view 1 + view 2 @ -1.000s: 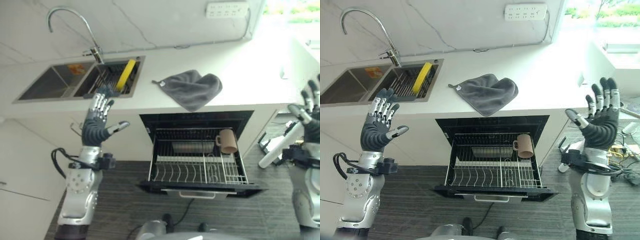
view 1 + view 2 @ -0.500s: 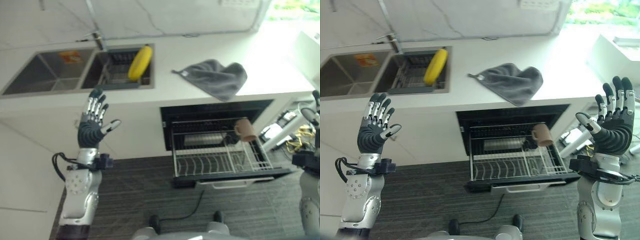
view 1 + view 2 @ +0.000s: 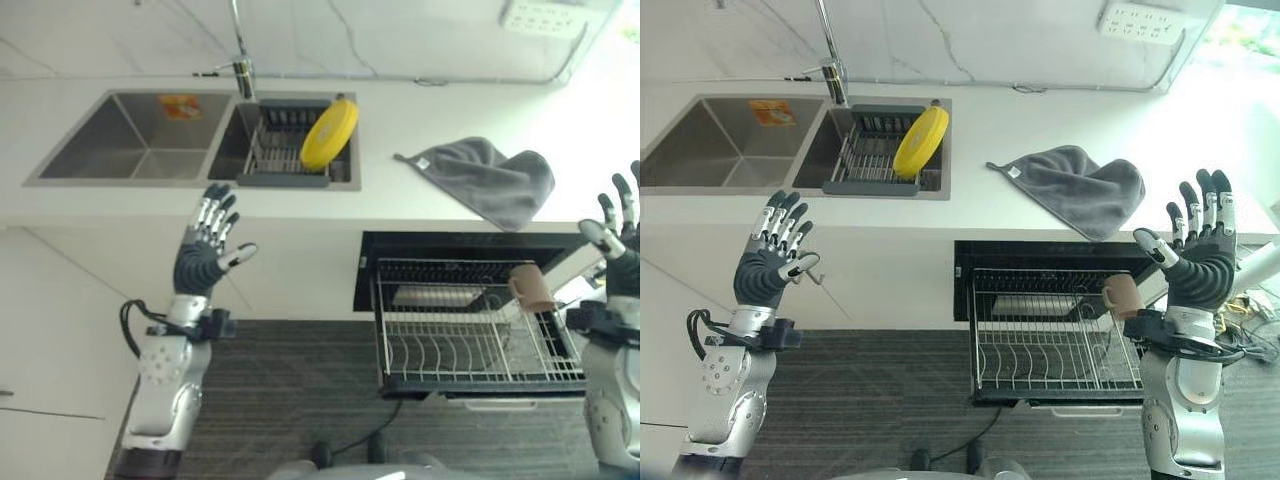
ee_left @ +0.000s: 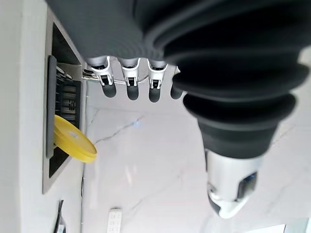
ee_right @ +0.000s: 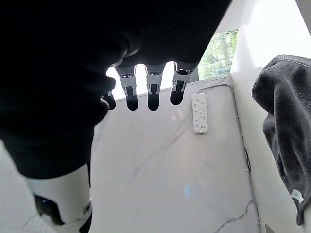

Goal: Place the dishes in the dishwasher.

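I see the round yellow plate (image 3: 919, 142) standing on edge in the sink rack, upper centre; it looks rigid, light and slick, so I'd pinch its rim, with my left hand (image 3: 772, 262) and right hand (image 3: 1200, 255) both spread, empty.

Both eye views look steeply down from the head at the sink (image 3: 790, 140), counter (image 3: 1040, 130) and open dishwasher rack (image 3: 1050, 340) below it. Wrist views face up the wall from close behind each hand's fingers (image 4: 129, 85); the left shares the sink's yellow plate (image 4: 73, 143), the right the grey cloth (image 5: 286, 141).
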